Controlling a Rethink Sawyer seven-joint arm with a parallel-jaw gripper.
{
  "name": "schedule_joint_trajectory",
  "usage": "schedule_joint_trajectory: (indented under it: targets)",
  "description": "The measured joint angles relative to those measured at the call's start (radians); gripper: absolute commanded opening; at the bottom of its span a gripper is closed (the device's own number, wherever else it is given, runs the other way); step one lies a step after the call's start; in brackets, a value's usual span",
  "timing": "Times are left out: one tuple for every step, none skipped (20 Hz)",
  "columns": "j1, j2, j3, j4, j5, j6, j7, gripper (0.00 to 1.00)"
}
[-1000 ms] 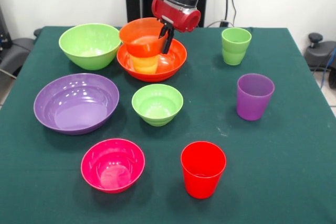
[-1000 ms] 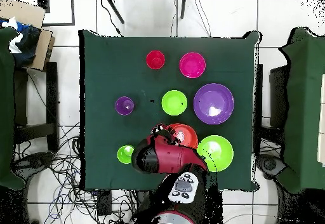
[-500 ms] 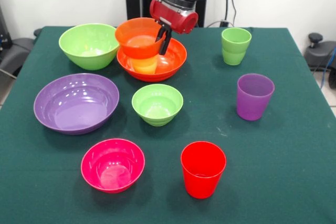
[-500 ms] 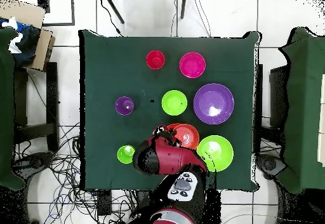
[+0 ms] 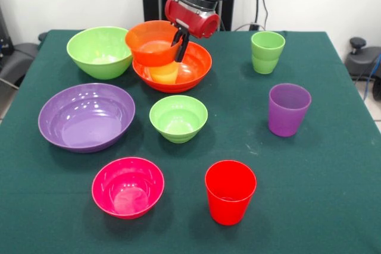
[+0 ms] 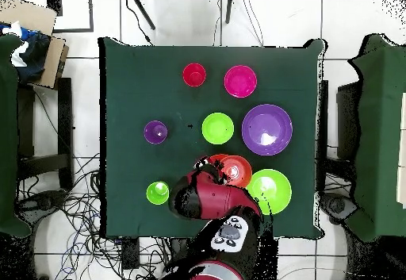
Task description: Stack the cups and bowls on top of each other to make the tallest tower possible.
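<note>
A dark green cloth-covered table (image 5: 309, 165) stands on a pale tiled floor (image 6: 357, 15) strewn with cables, with a white wall behind. The gripper (image 5: 179, 41) hangs over the far middle of the table, its two dark fingers (image 5: 183, 46) closed on the right rim of the small orange bowl (image 5: 152, 43), one inside and one outside the wall. That bowl is held clear above the large orange bowl (image 5: 193, 68), slightly to its left, and the yellow cup (image 5: 164, 74) stands upright inside the large orange bowl directly below it. In the overhead view the red wrist covers much of this group. The large lime green bowl (image 5: 101, 50) sits just beside the large orange bowl; the large purple bowl (image 5: 86, 116) lies nearer the front left. The small lime green bowl (image 5: 178, 117) occupies the table's centre, the small magenta-pink bowl (image 5: 127, 186) and the red cup (image 5: 230, 191) the front edge. The light green cup (image 5: 267, 52) and the purple cup (image 5: 288, 109) stand upright on the right side, well apart from each other.
</note>
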Motion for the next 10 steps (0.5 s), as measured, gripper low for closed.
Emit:
schedule_joint_trajectory:
  targets:
    - [0.000,0.000,0.000,0.000,0.000,0.000,0.000,0.00]
    - [0.000,0.000,0.000,0.000,0.000,0.000,0.000,0.00]
    - [0.000,0.000,0.000,0.000,0.000,0.000,0.000,0.00]
    - [0.001,0.000,0.000,0.000,0.000,0.000,0.000,0.00]
    - [0.001,0.000,0.000,0.000,0.000,0.000,0.000,0.00]
    - [0.001,0.000,0.000,0.000,0.000,0.000,0.000,0.00]
    - [0.002,0.000,0.000,0.000,0.000,0.000,0.000,0.00]
    - [0.003,-0.001,0.000,0.000,0.000,0.000,0.000,0.00]
    - [0.004,-0.001,0.000,0.000,0.000,0.000,0.000,0.00]
    - [0.007,-0.003,0.000,0.000,0.000,0.000,0.000,0.00]
